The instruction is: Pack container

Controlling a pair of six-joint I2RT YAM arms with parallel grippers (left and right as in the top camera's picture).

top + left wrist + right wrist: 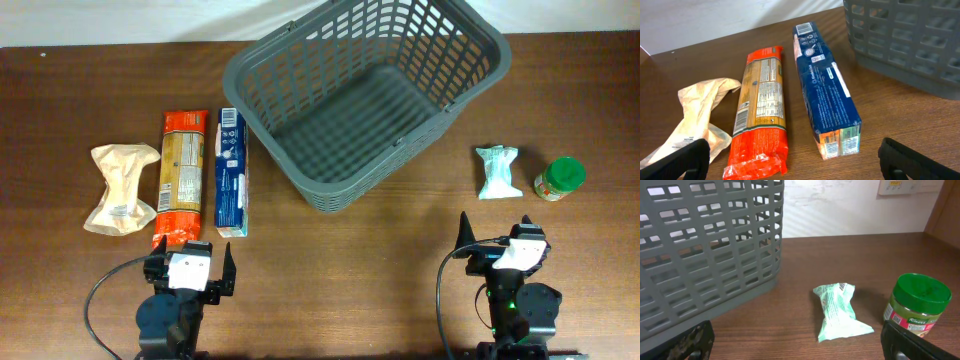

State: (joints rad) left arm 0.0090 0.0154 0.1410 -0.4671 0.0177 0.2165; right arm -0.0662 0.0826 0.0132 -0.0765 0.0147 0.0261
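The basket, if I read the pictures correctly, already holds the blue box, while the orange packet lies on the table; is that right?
Not quite: the basket is empty. The blue box lies on the table too, beside the orange packet, left of the basket, as the overhead view shows.

Beige bag (122, 190), orange packet (181, 175), blue box (231, 172) — mint pouch (497, 172), green-lidded jar (559, 179)

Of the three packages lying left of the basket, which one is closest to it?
The dark blue box, next to the basket. The orange packet lies on the box's far side, and the crumpled beige bag is farthest out.
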